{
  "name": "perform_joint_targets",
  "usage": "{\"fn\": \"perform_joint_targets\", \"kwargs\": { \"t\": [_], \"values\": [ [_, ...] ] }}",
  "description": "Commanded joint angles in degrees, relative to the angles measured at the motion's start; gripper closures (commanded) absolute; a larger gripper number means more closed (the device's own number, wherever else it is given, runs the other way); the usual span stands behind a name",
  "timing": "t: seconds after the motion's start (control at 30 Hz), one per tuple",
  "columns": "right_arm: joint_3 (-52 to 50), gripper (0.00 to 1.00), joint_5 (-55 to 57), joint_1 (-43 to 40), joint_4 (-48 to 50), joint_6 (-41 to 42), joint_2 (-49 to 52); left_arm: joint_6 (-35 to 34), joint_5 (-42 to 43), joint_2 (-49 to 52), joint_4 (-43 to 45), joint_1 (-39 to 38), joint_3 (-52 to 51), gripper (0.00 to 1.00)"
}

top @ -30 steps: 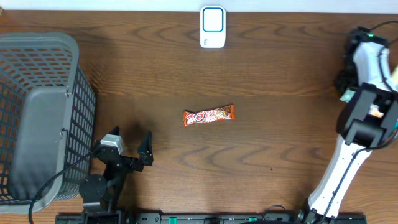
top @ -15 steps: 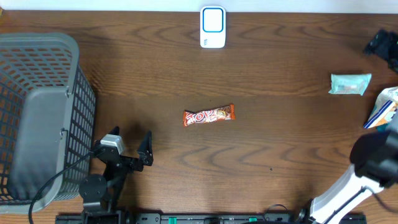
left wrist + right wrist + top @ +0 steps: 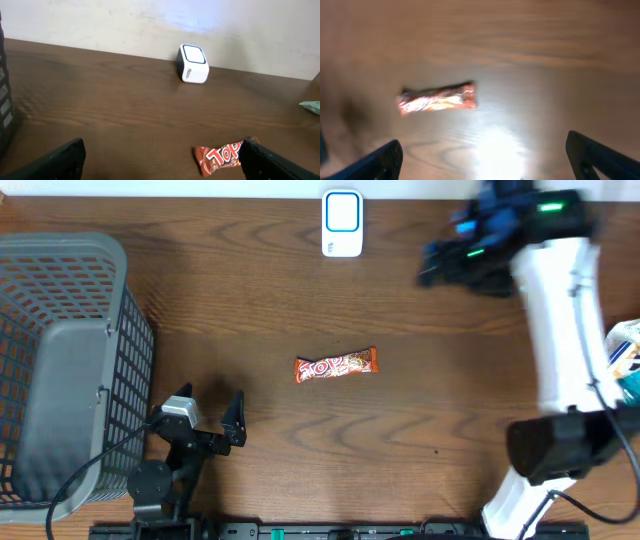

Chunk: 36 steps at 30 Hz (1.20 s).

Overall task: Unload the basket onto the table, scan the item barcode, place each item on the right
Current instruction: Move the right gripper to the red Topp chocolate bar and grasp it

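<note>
While the scanner [image 3: 342, 224], a white box with a blue-ringed face, is standing upright at the far edge of the table [image 3: 450, 410], everything else is lying nearer than it. The grey mesh basket [image 3: 60, 360] is sitting well to the scanner's left and nearer.

The white right arm [image 3: 555, 330] is stretching up the table to the scanner's right, blurred with motion. The right gripper [image 3: 440, 265] is hanging just right of the scanner, pointing almost straight down. In the wrist view its fingers are standing wide apart at the two bottom corners, gripping nothing and touching nothing.

The left gripper [image 3: 210, 405] is hanging well nearer than the scanner and to its left. Its fingers are spread wide too, with only bare wood between them.

Some packets [image 3: 625, 360] are lying far to the scanner's right, cut off by the frame edge.

The bar [image 3: 336, 366] is lying flat on the wood straight in front of the scanner and well apart from it, its length running left to right. Its glossy wrapper is showing red-orange with white "Top" lettering and crimped ends. Neither gripper is touching it.
</note>
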Motion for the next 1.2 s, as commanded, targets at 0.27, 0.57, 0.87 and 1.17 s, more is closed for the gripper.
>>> {"fn": "perform_joint_targets", "kwargs": {
  "t": [0.27, 0.57, 0.87, 1.17],
  "values": [
    [-16.35, 0.05, 13.2, 25.22, 14.53, 18.12, 7.91, -0.5, 0.09, -0.35, -1.66, -0.28, -0.96, 0.02],
    [-16.37, 0.06, 34.73, 39.15, 21.86, 27.08, 10.49, -0.5, 0.09, -0.35, -1.66, -0.28, -0.96, 0.02],
    [-16.35, 0.11, 38.8, 42.25, 23.91, 29.11, 18.58, -0.5, 0.09, -0.35, -1.66, -0.28, -0.96, 0.02],
    [-16.37, 0.15, 36.92, 39.5, 25.94, 32.52, 20.33, -0.5, 0.09, -0.35, -1.66, -0.28, -0.96, 0.02]
  ]
}}
